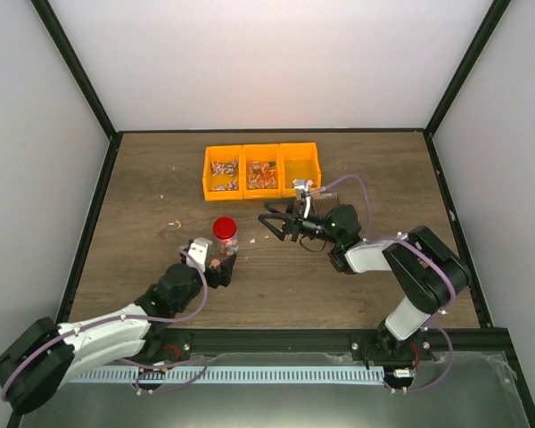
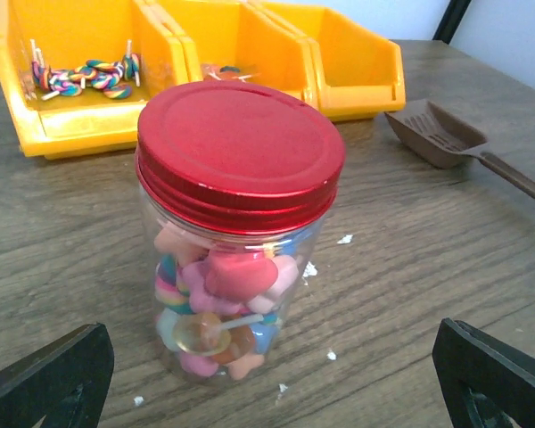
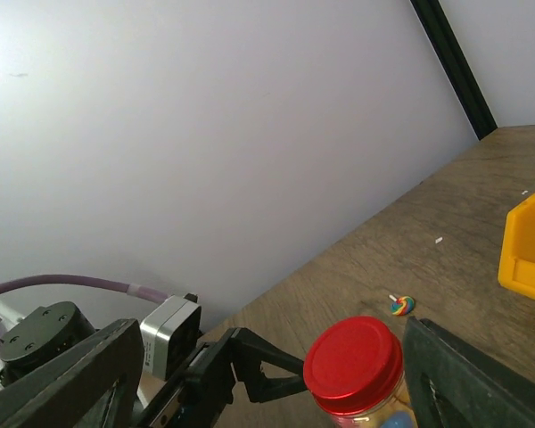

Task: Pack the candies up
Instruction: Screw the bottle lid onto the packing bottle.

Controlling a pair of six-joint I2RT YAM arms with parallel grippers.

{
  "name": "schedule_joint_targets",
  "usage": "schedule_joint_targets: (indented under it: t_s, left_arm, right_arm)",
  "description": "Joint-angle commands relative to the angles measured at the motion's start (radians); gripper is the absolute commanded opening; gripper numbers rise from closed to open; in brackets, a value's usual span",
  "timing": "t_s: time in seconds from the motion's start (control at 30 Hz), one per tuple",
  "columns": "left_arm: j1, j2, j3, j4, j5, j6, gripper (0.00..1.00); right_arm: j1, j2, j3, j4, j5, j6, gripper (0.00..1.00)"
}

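Note:
A small clear jar (image 1: 225,239) with a red lid (image 1: 224,227) stands mid-table, filled with candies (image 2: 216,299). More candies lie in the left (image 1: 223,171) and middle (image 1: 262,174) orange bins. One loose rainbow lollipop (image 3: 401,306) lies on the table left of the jar. My left gripper (image 1: 221,265) is open just in front of the jar, with the jar (image 2: 236,223) standing ahead between its wide-spread fingers (image 2: 58,379). My right gripper (image 1: 269,227) is open and empty, right of the jar and pointing at it; the red lid (image 3: 352,364) shows between its fingers (image 3: 67,379).
Three joined orange bins (image 1: 300,183) stand at the back; the right one looks empty. A brown scoop (image 2: 432,134) lies on the table right of the jar, near the bins. Small white crumbs (image 2: 344,239) are scattered around the jar. Walls enclose the table.

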Motion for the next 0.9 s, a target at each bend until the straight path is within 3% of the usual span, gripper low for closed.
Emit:
schedule_joint_targets:
  t_s: [0.0,0.2,0.57,0.87]
  left_arm:
    - [-0.003,0.081,-0.047,0.239,-0.054,0.083,0.99]
    - [0.013,0.108,-0.047,0.306,-0.022,0.133,0.95]
    - [0.075,0.342,-0.029,0.467,0.071,0.165,0.97]
    - [0.14,0.501,-0.012,0.619,0.165,0.179,0.85]
  right_arm:
    - [-0.006,-0.06,-0.022,-0.024,-0.002,-0.056,0.81]
    - [-0.006,-0.093,-0.022,-0.069,-0.003,-0.075,0.81]
    - [-0.007,-0.023,0.019,-0.04,-0.026,-0.064,0.81]
    - [-0.016,0.042,0.056,-0.025,-0.049,-0.054,0.81]
